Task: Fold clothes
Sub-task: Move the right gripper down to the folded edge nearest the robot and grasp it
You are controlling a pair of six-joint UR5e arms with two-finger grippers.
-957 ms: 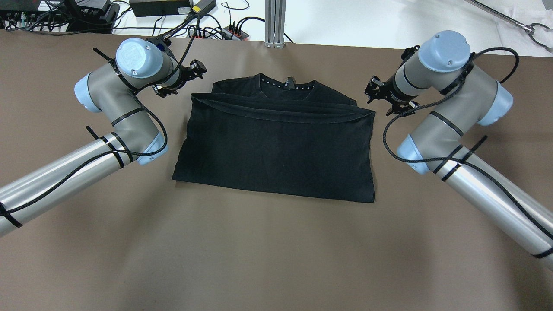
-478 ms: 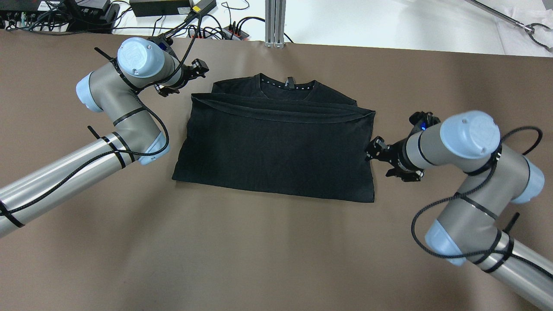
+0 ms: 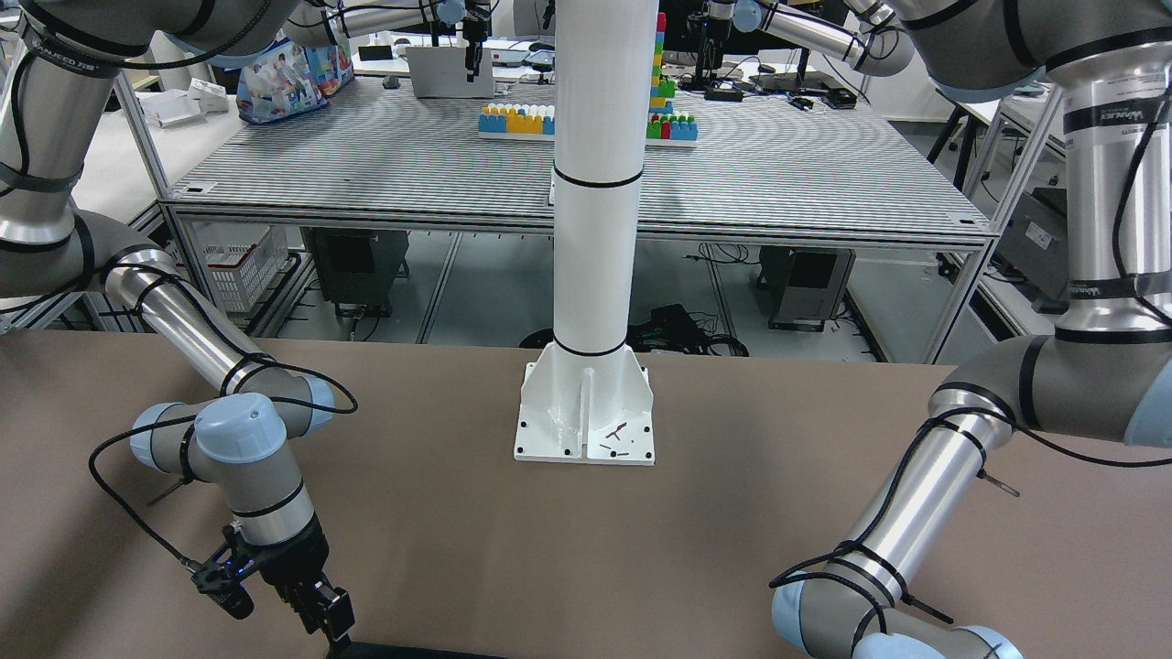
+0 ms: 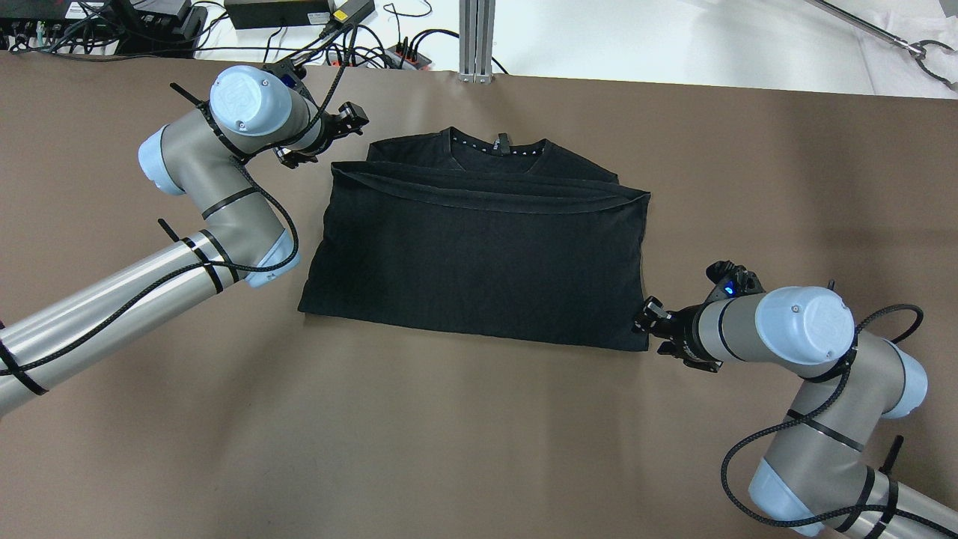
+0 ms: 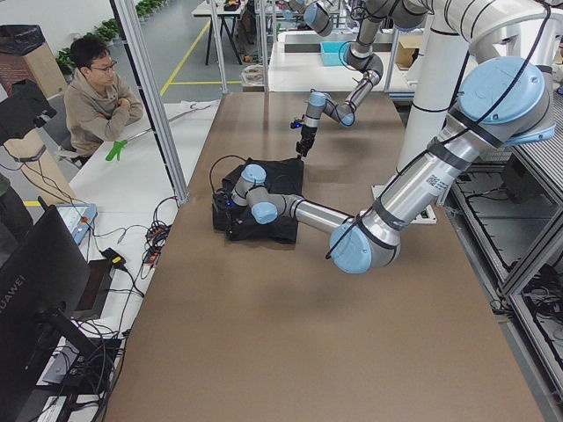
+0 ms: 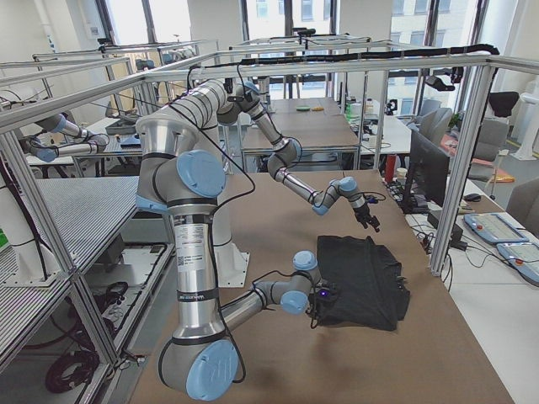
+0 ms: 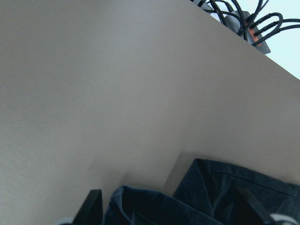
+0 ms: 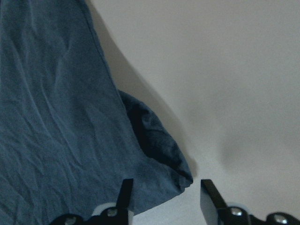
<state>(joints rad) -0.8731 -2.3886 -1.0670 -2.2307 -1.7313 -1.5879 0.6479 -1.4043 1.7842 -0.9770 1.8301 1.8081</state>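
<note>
The clothes are one black T-shirt (image 4: 479, 254), folded flat on the brown table, collar at the far side. My left gripper (image 4: 352, 121) is open, just off its far left corner; the left wrist view shows that corner (image 7: 197, 197) between the spread fingertips (image 7: 93, 206). My right gripper (image 4: 650, 323) is open at the near right corner. In the right wrist view the corner (image 8: 159, 159) lies between its fingers (image 8: 125, 192). The front-facing view shows the right gripper (image 3: 330, 622) and a sliver of the shirt (image 3: 412, 652).
A white post (image 3: 595, 229) stands on its base on the robot's side of the table. Cables and power units (image 4: 299, 22) lie beyond the far edge beside an aluminium upright (image 4: 476, 37). A seated operator (image 5: 101, 97) watches from the table's far side.
My right arm has swung from the shirt's far right corner along its right edge to the near right corner. My left gripper has edged slightly closer to the far left corner.
</note>
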